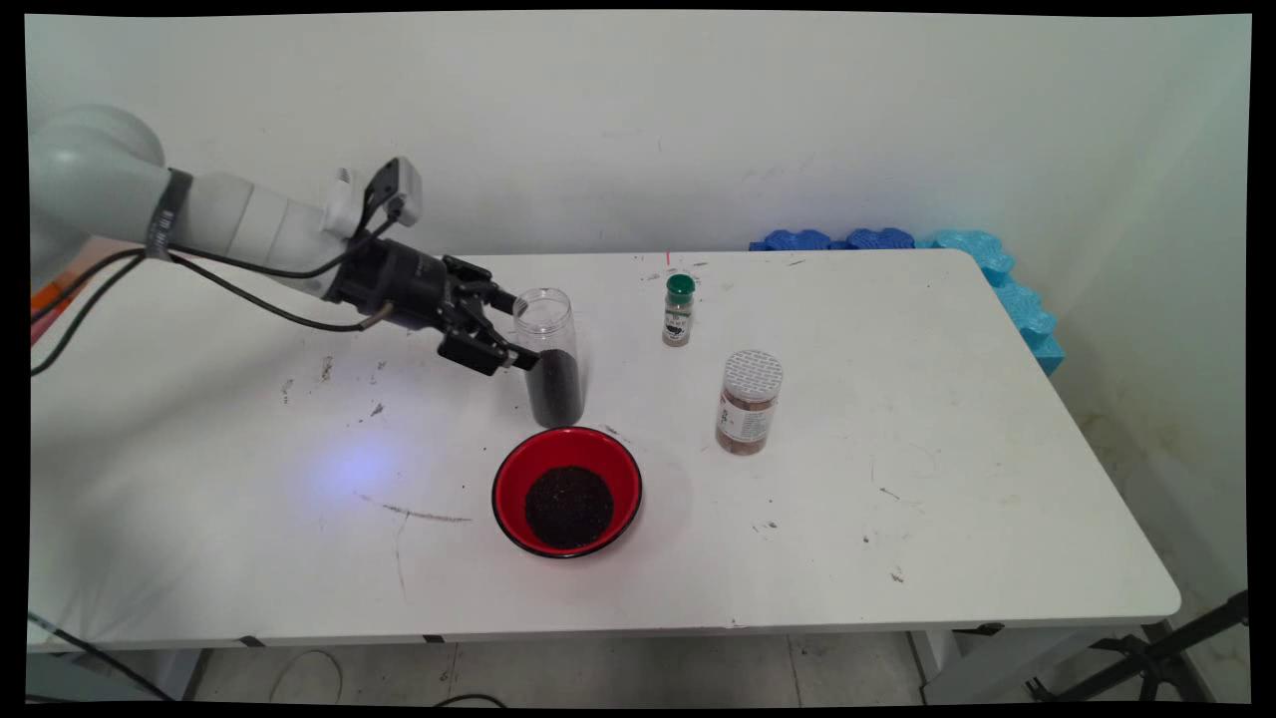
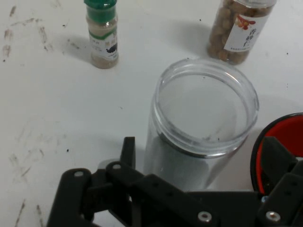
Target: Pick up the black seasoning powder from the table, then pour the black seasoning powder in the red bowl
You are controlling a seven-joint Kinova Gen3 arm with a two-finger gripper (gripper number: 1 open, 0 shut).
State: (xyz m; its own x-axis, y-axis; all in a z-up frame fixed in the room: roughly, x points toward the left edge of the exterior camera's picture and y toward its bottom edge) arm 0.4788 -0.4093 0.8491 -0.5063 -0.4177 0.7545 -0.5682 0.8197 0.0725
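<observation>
A clear, lidless jar (image 1: 551,359) stands upright on the white table (image 1: 897,479), its lower half filled with dark grains. My gripper (image 1: 520,331) reaches it from the left and is open, one finger on each side of the jar's upper part. In the hand view the jar (image 2: 207,101) sits between the fingers (image 2: 129,149), with a narrow gap showing on each side. Just in front of the jar is a red bowl (image 1: 513,469) holding a heap of the same dark grains; its rim (image 2: 284,127) shows at the right of the hand view.
A small spice bottle with a green cap (image 1: 679,310) (image 2: 102,35) stands behind and to the right of the jar. A white-lidded jar of brown contents (image 1: 748,402) (image 2: 236,28) stands further right. Blue foam pieces (image 1: 957,249) line the table's back right corner.
</observation>
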